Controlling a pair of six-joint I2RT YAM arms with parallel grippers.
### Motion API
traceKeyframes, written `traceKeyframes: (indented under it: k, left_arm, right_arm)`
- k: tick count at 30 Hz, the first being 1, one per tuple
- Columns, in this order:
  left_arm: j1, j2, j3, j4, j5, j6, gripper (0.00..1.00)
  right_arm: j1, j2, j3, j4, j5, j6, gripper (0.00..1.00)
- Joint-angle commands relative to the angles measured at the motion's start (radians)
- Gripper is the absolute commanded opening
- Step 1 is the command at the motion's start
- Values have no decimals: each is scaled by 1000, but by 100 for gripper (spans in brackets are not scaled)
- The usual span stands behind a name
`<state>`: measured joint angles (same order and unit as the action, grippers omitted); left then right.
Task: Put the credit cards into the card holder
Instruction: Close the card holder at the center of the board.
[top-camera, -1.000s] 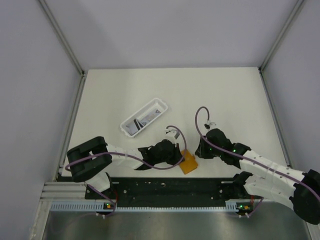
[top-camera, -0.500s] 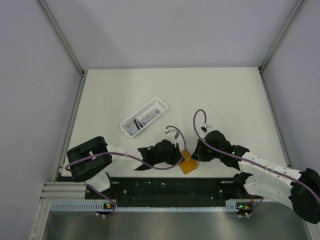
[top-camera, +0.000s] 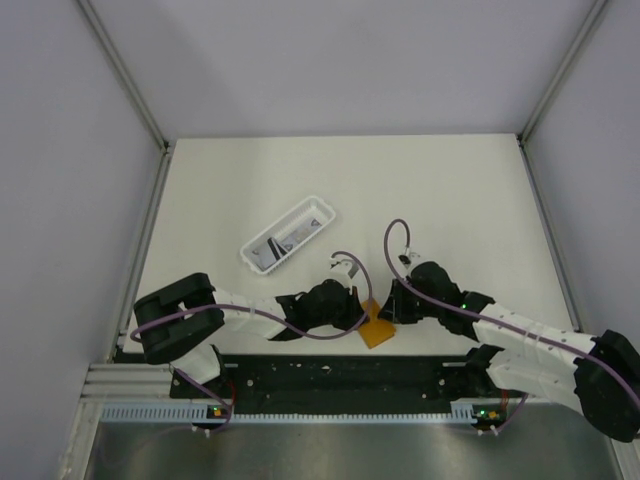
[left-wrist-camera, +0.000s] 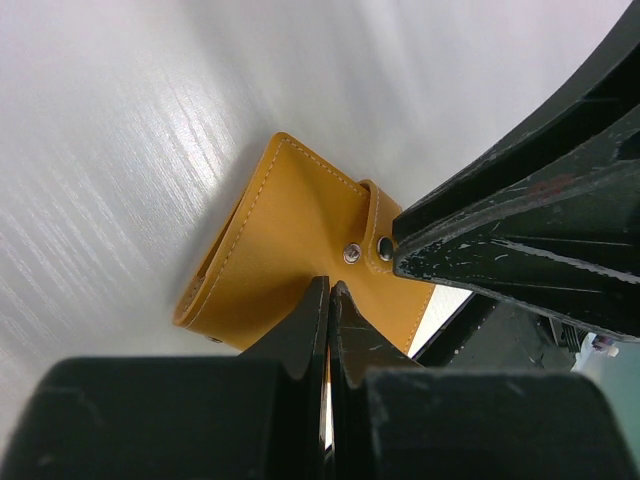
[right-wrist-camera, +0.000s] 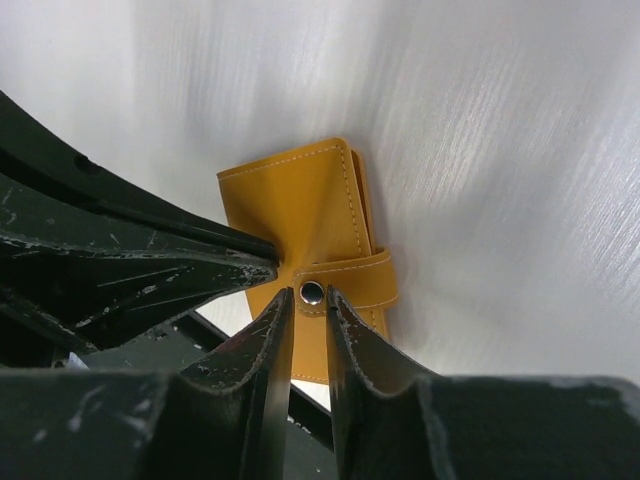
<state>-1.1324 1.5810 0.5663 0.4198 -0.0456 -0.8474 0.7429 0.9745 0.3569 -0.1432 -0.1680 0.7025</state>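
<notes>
Top external view has the card holder (top-camera: 377, 327) flat on the table (top-camera: 450, 190) by the arm bases. Left gripper (left-wrist-camera: 328, 288) looks shut, tips against its face, right gripper (right-wrist-camera: 309, 293) is barely parted, straddling the snap strap. Credit cards (top-camera: 282, 243) sit in the white tray (top-camera: 322, 209), well apart

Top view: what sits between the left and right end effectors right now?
Only the orange card holder. The top view shows the left end effector and right end effector at it from either side; both wrist views agree.
</notes>
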Motion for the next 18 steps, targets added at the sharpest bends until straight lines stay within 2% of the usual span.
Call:
traceKeyframes:
  k: [1,18]
  left_arm:
    - [-3,11,-17,7,-5,-2,0]
    - [-3,19,-16,8,-2,-1,0]
  right_arm:
    - [-10,18,-13,62,-19,11,19]
    - [-10,78,-9,109,-33,8,18]
